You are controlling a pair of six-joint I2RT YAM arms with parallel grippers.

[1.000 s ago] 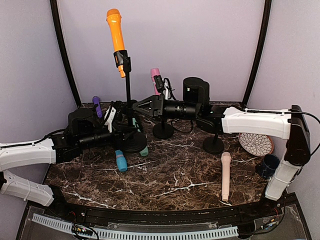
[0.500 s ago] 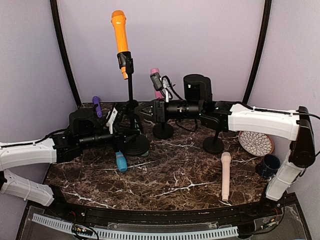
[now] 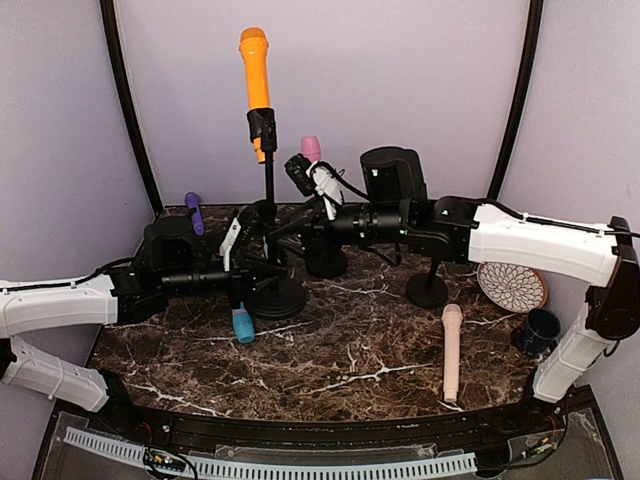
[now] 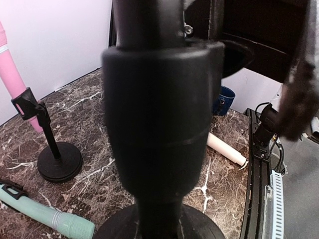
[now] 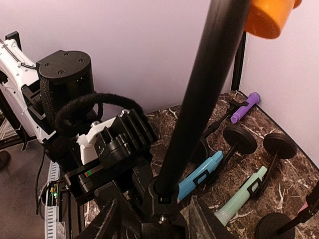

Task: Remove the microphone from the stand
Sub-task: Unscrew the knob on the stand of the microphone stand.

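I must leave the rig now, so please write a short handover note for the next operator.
Left gripper: shut on the tall black metal stand, low on its pole.
Right gripper: open, fingers either side of the same pole.
Orange plastic microphone: upright in the clip at the stand's top.
Done: stand steadied. To do: grasp the microphone, pull it from the clip.

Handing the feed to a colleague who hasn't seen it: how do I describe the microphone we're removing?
On the left half of the marble table, find the tallest black stand, rising against the back wall. Clipped at its top, pointing up, is the orange microphone. It is the only orange one, and stands far higher than the pink microphone beside it.
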